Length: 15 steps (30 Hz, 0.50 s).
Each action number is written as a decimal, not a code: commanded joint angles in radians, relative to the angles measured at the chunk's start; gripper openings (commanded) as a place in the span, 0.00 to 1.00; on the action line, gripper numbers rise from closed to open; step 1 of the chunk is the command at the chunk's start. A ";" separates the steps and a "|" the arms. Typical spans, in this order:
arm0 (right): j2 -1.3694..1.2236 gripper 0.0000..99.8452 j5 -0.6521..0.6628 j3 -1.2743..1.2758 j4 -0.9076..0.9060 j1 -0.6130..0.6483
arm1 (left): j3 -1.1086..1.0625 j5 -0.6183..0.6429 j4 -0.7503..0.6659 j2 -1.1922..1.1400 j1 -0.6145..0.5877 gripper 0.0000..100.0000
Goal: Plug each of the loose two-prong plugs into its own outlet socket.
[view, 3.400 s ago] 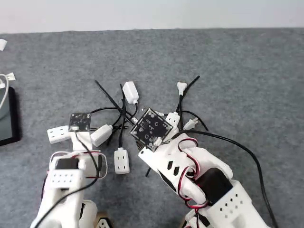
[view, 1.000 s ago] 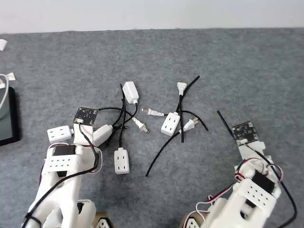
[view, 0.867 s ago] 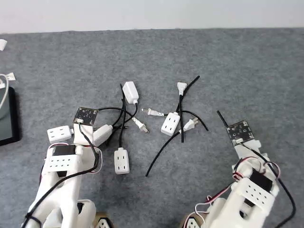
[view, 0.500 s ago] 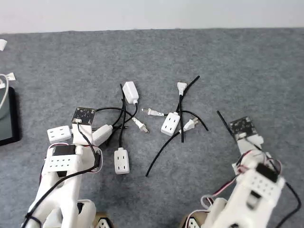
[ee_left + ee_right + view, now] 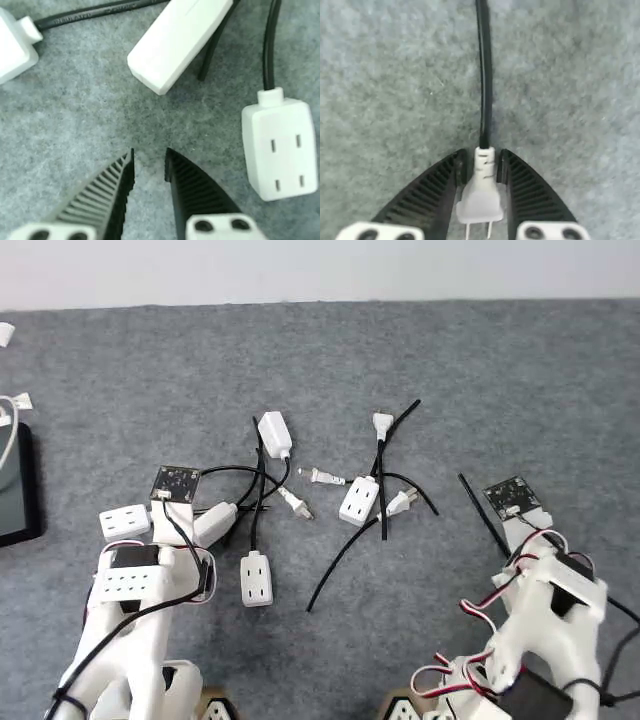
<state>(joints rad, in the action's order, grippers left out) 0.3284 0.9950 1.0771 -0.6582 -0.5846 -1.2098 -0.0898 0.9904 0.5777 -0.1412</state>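
Straddling the plug (image 5: 479, 200) at lower middle with the right claw (image 5: 480, 162), we're wanting a firm, square hold before any socket (image 5: 280, 145); left claw (image 5: 148, 160) is hanging narrowly open, empty.

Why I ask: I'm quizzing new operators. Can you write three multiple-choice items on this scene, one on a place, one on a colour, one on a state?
1. Where is the white plug?
A. in the right pincer
B. in a socket
C. in the left pincer
2. What colour is its cord?
A. red
B. black
C. white
3. What does the left pincer hold?
A. a socket block
B. a cord
C. nothing
1 A: its fingers flank the plug.
2 B: a black cord leaves the plug.
3 C: bare grey mat shows between its fingers.
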 commanded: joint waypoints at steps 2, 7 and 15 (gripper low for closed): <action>0.024 0.11 0.028 -0.060 0.019 0.007 | 0.012 0.009 -0.020 0.023 -0.009 0.09; 0.007 0.11 0.029 -0.060 0.021 0.007 | 0.012 0.009 -0.020 0.023 -0.009 0.09; -0.101 0.03 0.026 -0.104 0.030 0.008 | 0.012 0.009 -0.020 0.023 -0.009 0.09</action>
<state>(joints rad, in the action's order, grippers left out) 0.2624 1.0119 1.0372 -0.6552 -0.5846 -1.2098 -0.0898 0.9904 0.5777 -0.1412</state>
